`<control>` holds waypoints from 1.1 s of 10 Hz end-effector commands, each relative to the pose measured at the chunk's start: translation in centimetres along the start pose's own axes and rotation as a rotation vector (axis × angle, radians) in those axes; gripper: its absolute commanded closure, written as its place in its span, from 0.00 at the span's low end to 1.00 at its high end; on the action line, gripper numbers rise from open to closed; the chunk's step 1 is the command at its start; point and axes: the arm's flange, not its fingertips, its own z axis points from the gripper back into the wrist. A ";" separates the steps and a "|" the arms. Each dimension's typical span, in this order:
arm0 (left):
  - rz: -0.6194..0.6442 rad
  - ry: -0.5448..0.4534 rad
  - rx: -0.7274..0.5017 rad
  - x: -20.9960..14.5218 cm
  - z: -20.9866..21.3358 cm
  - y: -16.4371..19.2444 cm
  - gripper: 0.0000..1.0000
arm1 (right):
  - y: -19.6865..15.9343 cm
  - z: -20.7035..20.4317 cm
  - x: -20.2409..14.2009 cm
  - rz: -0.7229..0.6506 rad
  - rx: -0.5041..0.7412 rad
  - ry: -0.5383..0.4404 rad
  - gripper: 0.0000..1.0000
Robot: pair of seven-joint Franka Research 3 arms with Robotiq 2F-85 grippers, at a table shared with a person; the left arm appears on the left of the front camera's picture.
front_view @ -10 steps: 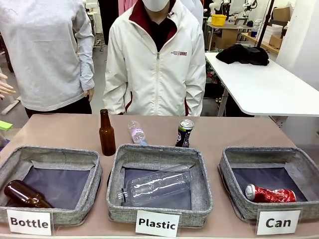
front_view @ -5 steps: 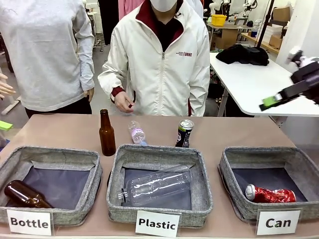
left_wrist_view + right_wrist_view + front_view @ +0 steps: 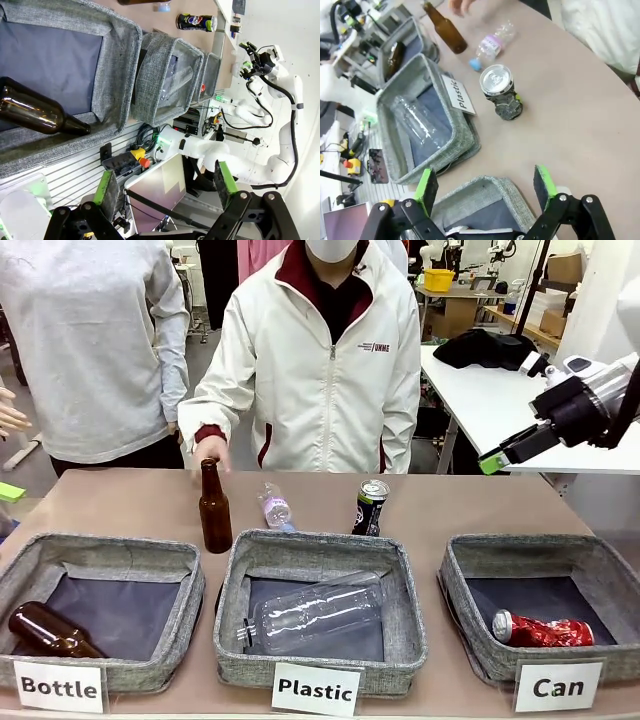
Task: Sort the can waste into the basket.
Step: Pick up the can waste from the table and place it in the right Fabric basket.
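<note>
Black-and-blue can [image 3: 371, 506] stands on end — right wrist view shows its silver top [image 3: 496, 80] — both arms' jaws open, empty.

Baskets: three; "Bottle" basket [image 3: 100, 548] lower left, "Plastic" basket [image 3: 320, 543] lower centre, "Can" basket [image 3: 530, 548] lower right.
Cans: two; red can [image 3: 542, 630] lower right, black-and-blue can [image 3: 370, 507] centre.
Brown bottles: two; upright bottle [image 3: 213, 510], lying bottle [image 3: 50, 630].
Clear plastic bottles: two; large bottle [image 3: 315, 612], small bottle [image 3: 275, 508].
White labels [image 3: 316, 689]: three.
</note>
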 end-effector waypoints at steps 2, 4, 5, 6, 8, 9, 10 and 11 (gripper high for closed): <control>0.002 0.001 0.003 -0.1 0.1 0.0 0.00 | 0.0 0.0 0.0 0.000 0.000 0.000 0.00; 0.002 0.001 0.003 -0.1 0.1 0.0 0.00 | -1.8 -2.5 1.1 0.258 0.025 -0.120 0.00; 0.002 0.001 0.003 -0.1 0.1 0.0 0.00 | -2.8 -3.3 1.5 0.286 0.001 -0.198 0.00; 0.002 0.001 0.003 -0.1 0.1 0.0 0.00 | -3.6 -4.2 1.8 0.348 -0.045 -0.215 0.00; 0.002 0.001 0.003 -0.1 0.1 0.0 0.00 | -5.5 -6.8 2.5 0.451 -0.050 -0.178 0.00; 0.002 0.001 0.003 -0.1 0.1 0.0 0.00 | -6.7 -8.5 2.9 0.498 -0.045 -0.149 0.00; 0.002 0.001 0.003 -0.1 0.1 0.0 0.00 | -7.7 -10.2 3.1 0.549 -0.034 -0.112 0.00; 0.002 0.001 0.003 -0.1 0.1 0.0 0.00 | -8.5 -11.9 3.2 0.581 -0.051 -0.067 0.00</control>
